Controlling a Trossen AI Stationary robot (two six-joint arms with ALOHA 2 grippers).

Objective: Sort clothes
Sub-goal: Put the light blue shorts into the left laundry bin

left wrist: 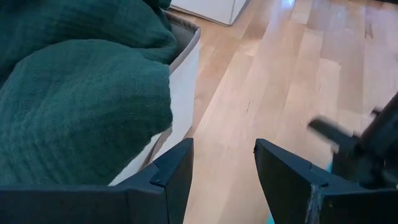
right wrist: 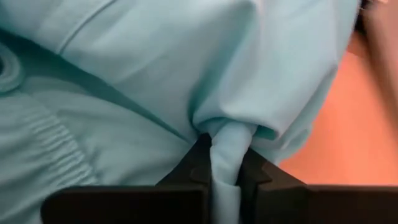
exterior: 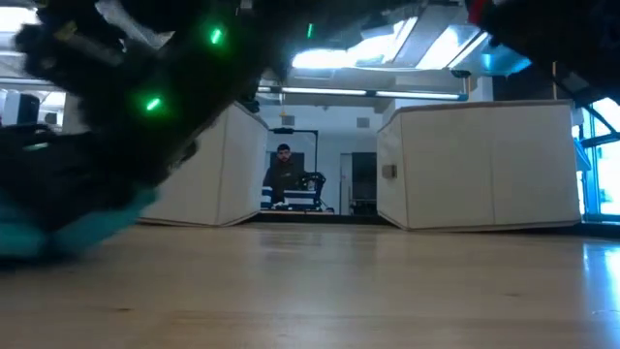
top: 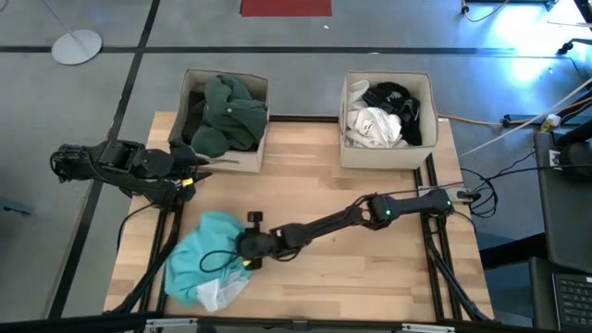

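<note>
A turquoise garment (top: 199,261) lies crumpled at the table's near left, a white piece (top: 220,294) at its near edge; it shows in the low view (exterior: 77,231) too. My right gripper (top: 242,252) is shut on it at its right side. My left gripper (left wrist: 222,163) stands open by the left box (top: 254,148), fingers empty. That box holds dark green clothes (top: 225,113). The right box (top: 418,92) holds white (top: 375,128) and black (top: 393,95) clothes. My right gripper pinches a bunched fold of the turquoise garment (right wrist: 229,144) between its two fingers. The fingers slant down at it from the table's right side. The cloth around the fold is gathered into creases toward the fingers, and the garment's bulk lies on the table.
Two beige fabric boxes stand at the table's far edge, left and right. Bare wood lies between them and along the near right (top: 370,277). A person (exterior: 283,174) stands in the room beyond. Cables run by the table's right edge (top: 481,190).
</note>
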